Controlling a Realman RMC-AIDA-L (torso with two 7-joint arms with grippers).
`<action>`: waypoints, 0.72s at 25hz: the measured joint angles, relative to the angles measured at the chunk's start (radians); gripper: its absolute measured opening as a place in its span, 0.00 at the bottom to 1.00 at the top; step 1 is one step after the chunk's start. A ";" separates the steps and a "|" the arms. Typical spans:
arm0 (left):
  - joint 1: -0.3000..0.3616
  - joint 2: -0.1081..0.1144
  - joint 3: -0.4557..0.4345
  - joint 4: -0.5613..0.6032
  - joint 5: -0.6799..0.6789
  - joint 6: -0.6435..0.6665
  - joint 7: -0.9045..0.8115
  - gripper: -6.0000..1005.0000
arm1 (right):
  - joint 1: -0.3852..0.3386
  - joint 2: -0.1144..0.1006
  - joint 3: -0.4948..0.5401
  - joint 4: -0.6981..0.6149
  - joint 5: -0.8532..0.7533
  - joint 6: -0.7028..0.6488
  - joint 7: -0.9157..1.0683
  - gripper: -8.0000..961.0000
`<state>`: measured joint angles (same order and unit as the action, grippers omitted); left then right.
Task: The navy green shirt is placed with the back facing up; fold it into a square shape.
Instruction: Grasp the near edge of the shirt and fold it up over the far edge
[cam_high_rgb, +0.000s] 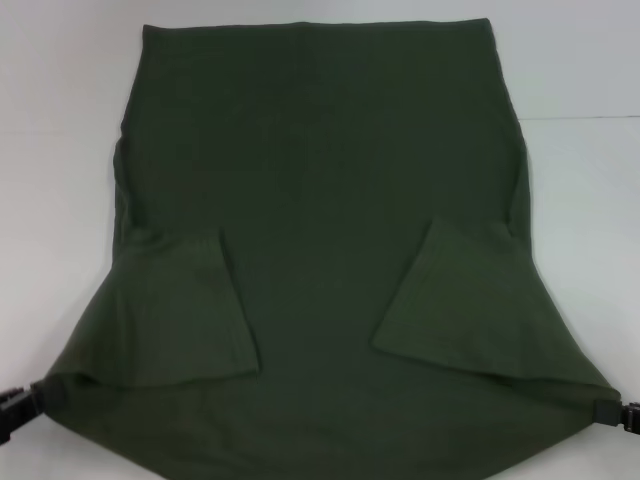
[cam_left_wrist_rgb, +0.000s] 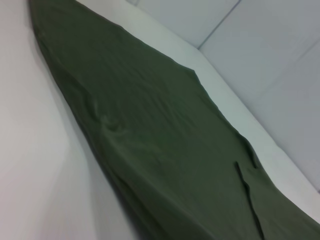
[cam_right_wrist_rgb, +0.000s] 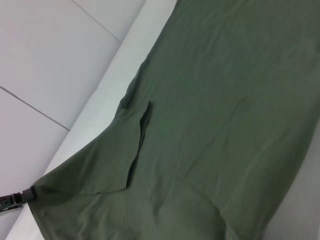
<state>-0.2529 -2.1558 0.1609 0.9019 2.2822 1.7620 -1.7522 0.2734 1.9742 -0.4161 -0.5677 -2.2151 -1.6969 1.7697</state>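
Head view. Dark green shirt (cam_high_rgb: 330, 220) lies back-up across the white table (cam_high_rgb: 60, 120), hem toward the far edge, shoulders toward the near edge. Both short sleeves are turned in over the body. Left gripper (cam_high_rgb: 18, 402) sits at the near-left corner of the cloth, right gripper (cam_high_rgb: 620, 413) at the near-right corner. Each is pinching its shoulder corner, and the cloth is drawn to a point at both. Near edge looks taut between them.

Left wrist view. Shirt (cam_left_wrist_rgb: 165, 145) runs away across the table (cam_left_wrist_rgb: 35, 150), mostly flat, with a small pucker near the table-side edge. A folded sleeve edge shows farther off. This arm's own fingers are not visible here.

Right wrist view. Shirt (cam_right_wrist_rgb: 225, 110) smooth, one folded sleeve lying on it. A black fingertip, probably the left gripper (cam_right_wrist_rgb: 12, 199), is clamped on the far corner.

Judgement: the step is pulling the shoulder edge gently straight. To do it well:
- pull both corners together, level
- keep tension between the grippers so the sleeves stay tucked
- lay the edge down parallel to the hem
- let go only once the edge is flat
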 joint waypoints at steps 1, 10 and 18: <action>0.005 -0.001 0.000 0.000 0.003 0.010 0.001 0.07 | -0.004 -0.002 0.000 0.000 0.000 -0.004 -0.002 0.05; 0.038 -0.009 -0.006 0.000 0.023 0.055 0.019 0.07 | -0.037 -0.016 0.000 -0.002 -0.003 -0.039 -0.020 0.05; 0.042 -0.012 -0.011 -0.007 0.023 0.061 0.034 0.07 | -0.050 -0.019 0.013 -0.002 0.001 -0.070 -0.025 0.05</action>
<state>-0.2111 -2.1673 0.1500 0.8953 2.3055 1.8232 -1.7181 0.2231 1.9554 -0.4031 -0.5692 -2.2144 -1.7666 1.7447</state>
